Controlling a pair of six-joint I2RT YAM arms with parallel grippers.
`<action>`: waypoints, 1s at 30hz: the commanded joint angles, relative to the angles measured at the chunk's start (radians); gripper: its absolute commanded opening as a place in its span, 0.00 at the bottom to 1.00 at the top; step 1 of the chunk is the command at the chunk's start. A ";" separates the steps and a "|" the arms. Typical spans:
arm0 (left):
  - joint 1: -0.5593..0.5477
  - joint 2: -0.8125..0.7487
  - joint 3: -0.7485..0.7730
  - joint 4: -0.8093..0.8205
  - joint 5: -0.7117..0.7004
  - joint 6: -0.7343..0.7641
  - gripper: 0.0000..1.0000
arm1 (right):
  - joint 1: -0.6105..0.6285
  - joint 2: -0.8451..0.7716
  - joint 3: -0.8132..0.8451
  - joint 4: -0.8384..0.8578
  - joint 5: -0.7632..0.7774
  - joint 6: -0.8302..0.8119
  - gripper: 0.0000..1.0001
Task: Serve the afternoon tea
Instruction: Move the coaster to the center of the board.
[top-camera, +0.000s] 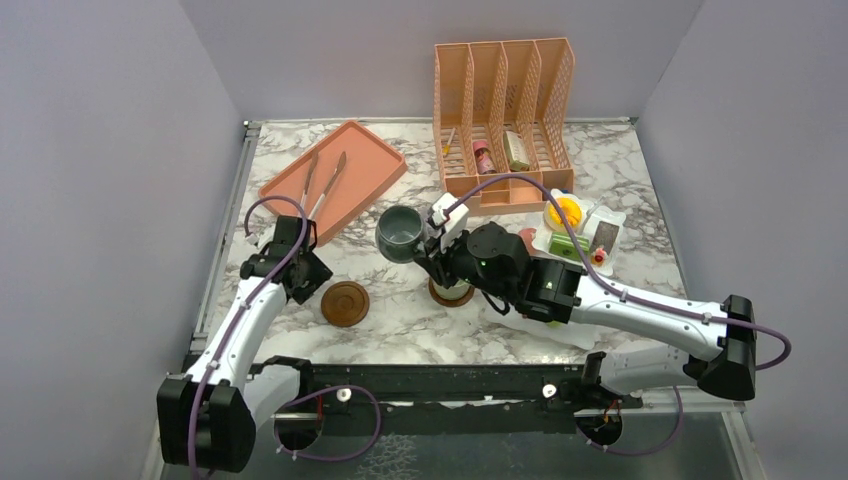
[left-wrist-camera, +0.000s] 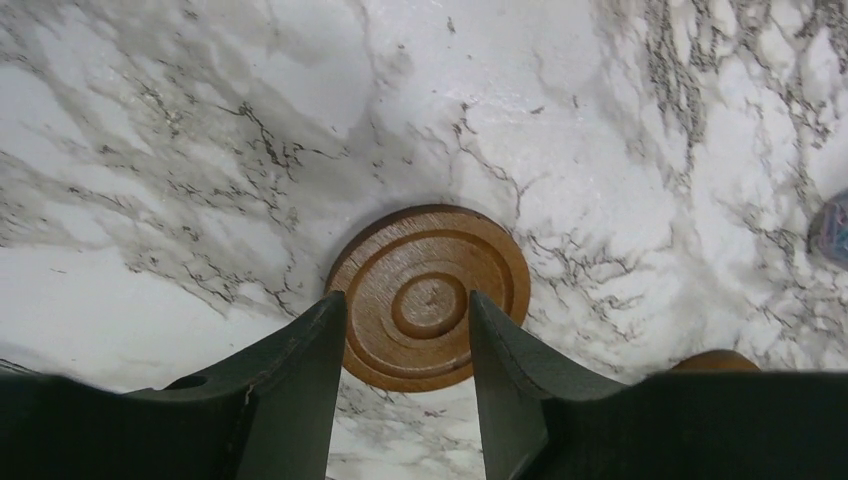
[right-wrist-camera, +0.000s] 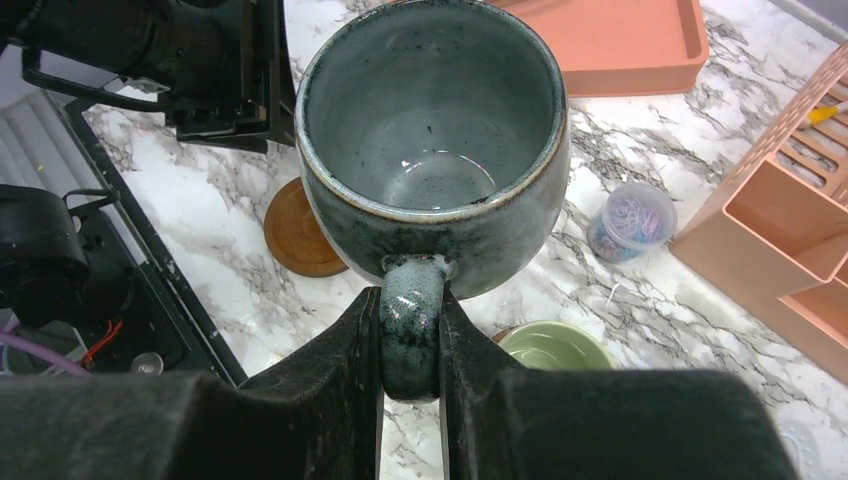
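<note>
A: Right gripper (right-wrist-camera: 411, 340)?
B: Closed narrow on the handle of the grey-blue mug (right-wrist-camera: 432, 150), one finger pressed to each side. Holds it with the mouth facing the wrist camera. Glossy and dark-speckled inside.
A: Whereabouts over the table (top-camera: 400, 330)?
B: Mid-table from overhead, near the corner of the peach tray (top-camera: 335, 175) with the tongs (top-camera: 325, 180) on it. Looks lifted off the marble, though hard to be sure.
A: Left gripper (left-wrist-camera: 408, 340)?
B: Fingers parted with a moderate gap, gripping nothing. Hovers over the first brown coaster (left-wrist-camera: 430, 295), seen through the gap. Lies flat on the marble, ringed with grooves. Fingers not touching it.
A: And the second brown coaster (top-camera: 450, 296)?
B: Sits under the pale green mug (right-wrist-camera: 555, 345), just beside the right wrist and partly hidden by that arm.
A: Sweets?
B: Grouped as toy cakes (top-camera: 568, 228) on a white tray (top-camera: 618, 215) at the right, in front of the peach file rack (top-camera: 505, 100). Yellow, green and brown among them.
A: Anything to read?
B: Only labels too small to make out, on the small pink bottle (top-camera: 483, 157) and a pale packet (top-camera: 516, 150) standing in the rack. Also a tiny clear cup (right-wrist-camera: 630, 218) of colourful bits near the rack.
</note>
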 joint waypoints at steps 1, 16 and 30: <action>0.008 0.045 -0.042 0.069 -0.075 -0.023 0.49 | 0.001 -0.066 0.000 0.141 0.000 -0.007 0.01; 0.001 0.176 -0.162 0.262 0.060 0.087 0.49 | 0.001 -0.091 -0.019 0.143 -0.002 -0.003 0.01; -0.175 0.177 -0.186 0.364 0.169 0.060 0.44 | 0.001 -0.093 -0.038 0.134 0.011 0.009 0.01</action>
